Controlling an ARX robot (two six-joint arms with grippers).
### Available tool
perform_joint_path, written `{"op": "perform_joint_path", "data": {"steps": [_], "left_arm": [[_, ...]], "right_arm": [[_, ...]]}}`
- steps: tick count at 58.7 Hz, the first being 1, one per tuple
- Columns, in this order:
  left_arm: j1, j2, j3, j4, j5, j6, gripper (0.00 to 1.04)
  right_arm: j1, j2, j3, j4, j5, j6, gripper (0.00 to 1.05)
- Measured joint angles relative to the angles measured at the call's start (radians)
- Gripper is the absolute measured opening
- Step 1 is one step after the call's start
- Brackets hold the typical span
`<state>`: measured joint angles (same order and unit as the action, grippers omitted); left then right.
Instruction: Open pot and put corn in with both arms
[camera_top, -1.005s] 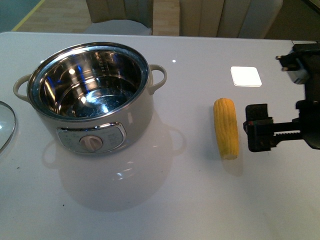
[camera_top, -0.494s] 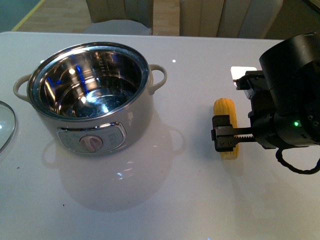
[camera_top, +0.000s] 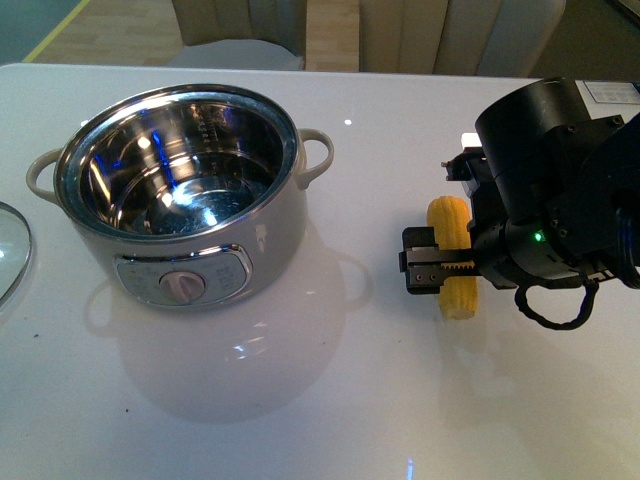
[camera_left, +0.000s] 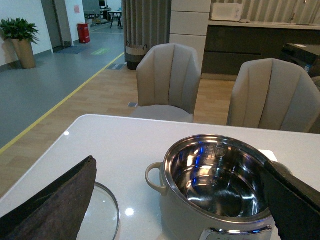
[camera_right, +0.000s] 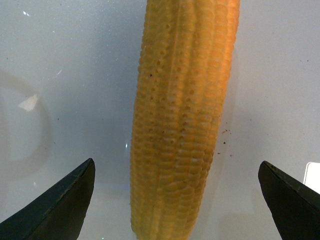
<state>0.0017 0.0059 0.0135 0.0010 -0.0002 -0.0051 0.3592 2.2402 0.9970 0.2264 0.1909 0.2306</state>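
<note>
With the pot (camera_top: 282, 228) open, the right gripper (camera_right: 176, 164) straddles the corn (camera_top: 449, 216), fingers spread wide and unclenched — next, lower and clamp mid-cob.

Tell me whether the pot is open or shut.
Open: the pot shows its steel inside; the glass lid lies beside it.

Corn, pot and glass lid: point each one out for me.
corn (camera_right: 180, 125), right wrist view, middle of the cob
pot (camera_top: 280, 235), front view, cream outer wall
glass lid (camera_top: 10, 250), front view, glass near its rim
</note>
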Motion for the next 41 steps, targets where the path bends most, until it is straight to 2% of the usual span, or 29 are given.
{"op": "perform_joint_path", "data": {"steps": [41], "left_arm": [[0.000,0.000,0.000,0.000,0.000,0.000,0.98]], "right_arm": [[-0.019,0.130,0.156,-0.068,0.000,0.049,0.95]]}}
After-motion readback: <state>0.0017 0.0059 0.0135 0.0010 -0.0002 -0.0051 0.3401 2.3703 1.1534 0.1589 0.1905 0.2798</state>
